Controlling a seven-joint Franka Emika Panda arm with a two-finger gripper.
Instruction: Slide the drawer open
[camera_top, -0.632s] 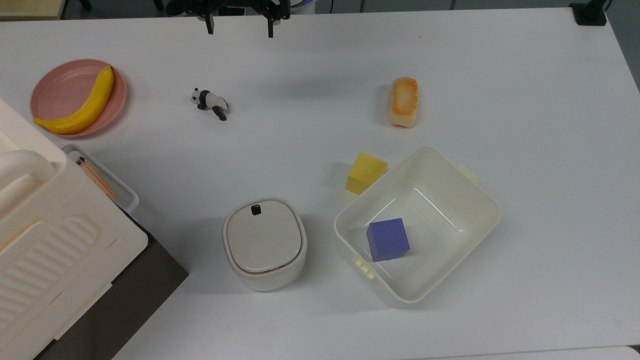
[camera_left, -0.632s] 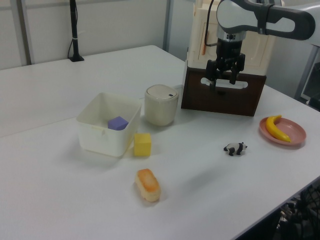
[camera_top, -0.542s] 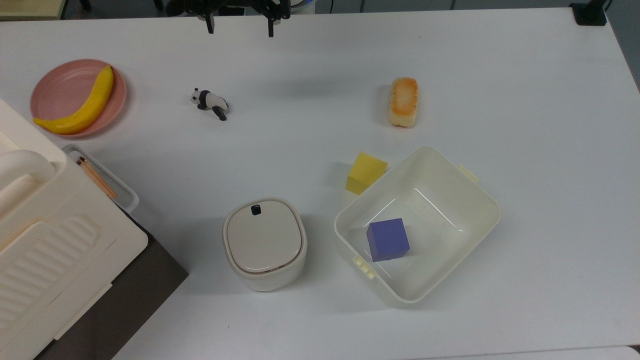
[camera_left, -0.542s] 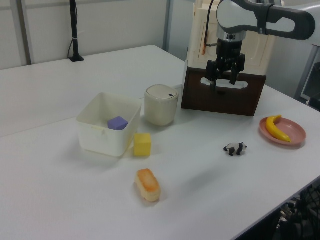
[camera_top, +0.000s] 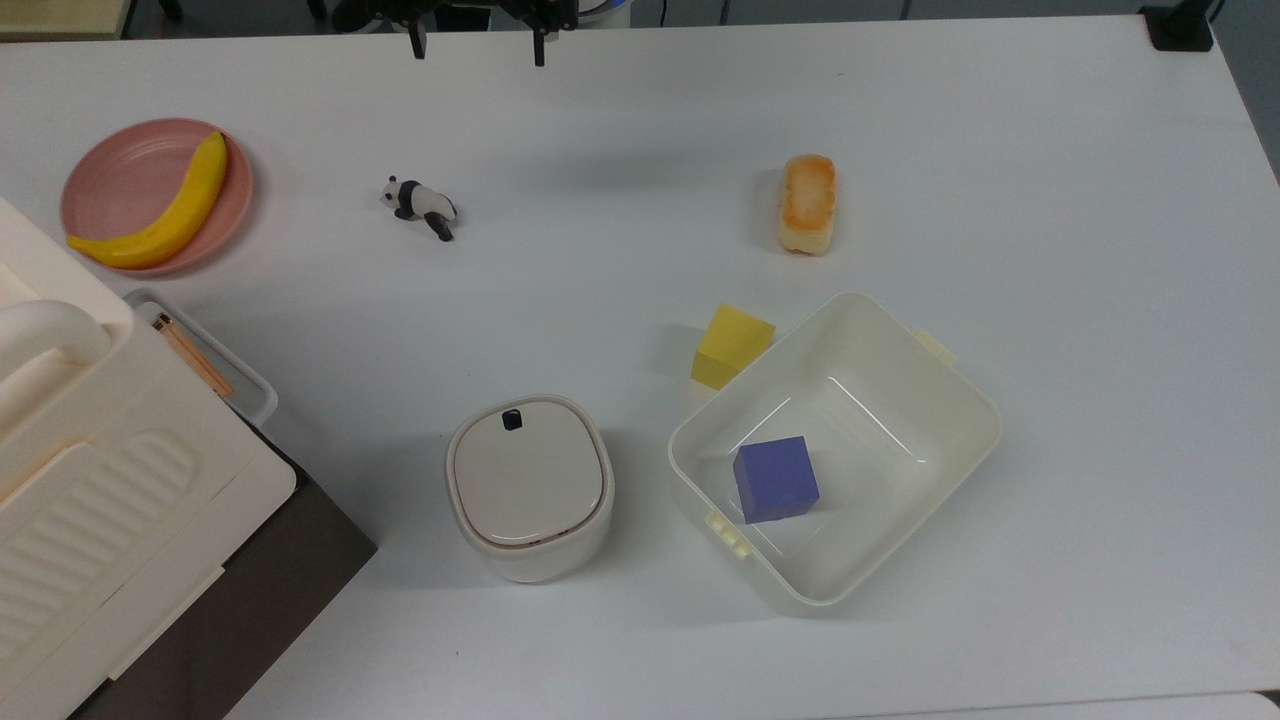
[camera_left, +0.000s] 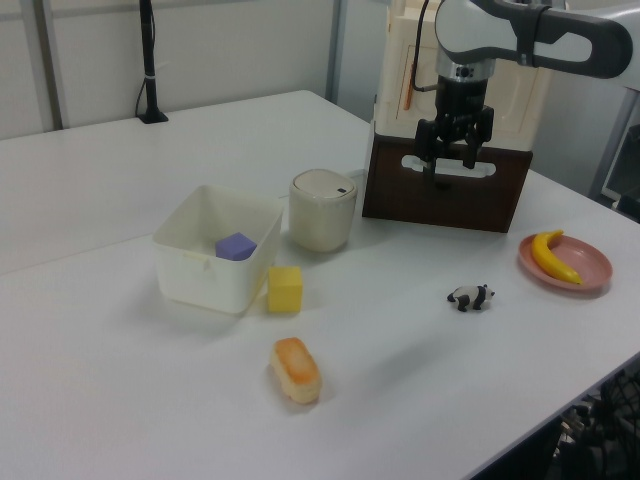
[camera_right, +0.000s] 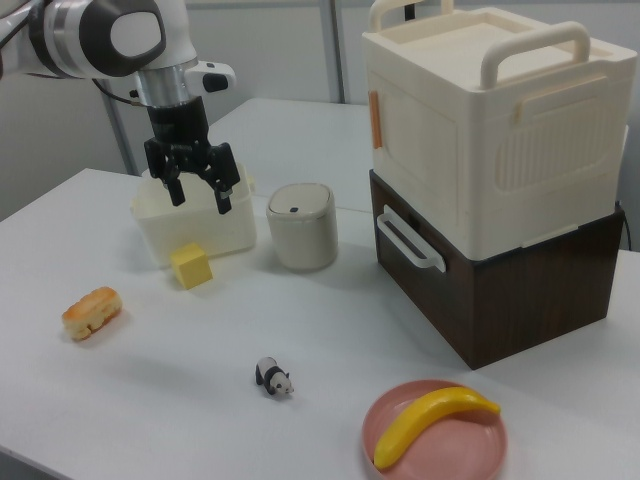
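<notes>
Your black two-finger gripper (camera_right: 198, 194) hangs above the white table (camera_top: 1050, 200) with its fingers spread apart and nothing between them; in the top view it sits at the 12 o'clock edge (camera_top: 476, 42), and in the left view it shows in front of the drawer's front panel (camera_left: 453, 171). In the right view it is well apart from that panel, over the far side of the table.

The drawer, a dark brown wooden box with a white loop handle (camera_right: 408, 242), stands at 3 o'clock in the right view (camera_right: 500, 290) and looks closed, its front flush with the box. On top of it sits the cream ribbed plastic box with a thick handle (camera_right: 490, 110).

In the top view, the small black-and-white panda figure (camera_top: 420, 205) lies at about 7 o'clock from the gripper. The pink round plate (camera_top: 120, 175) with the yellow banana (camera_top: 165, 215) is at 9 o'clock. The toasted bread roll (camera_top: 806, 203) lies toward 1 o'clock. Near the centre stand the cream lidded round-cornered container (camera_top: 528, 486), the yellow foam cube (camera_top: 732, 345) and the cream open plastic tub (camera_top: 940, 400) holding a purple cube (camera_top: 775, 479); the yellow cube sits just beside the tub's outer wall.
</notes>
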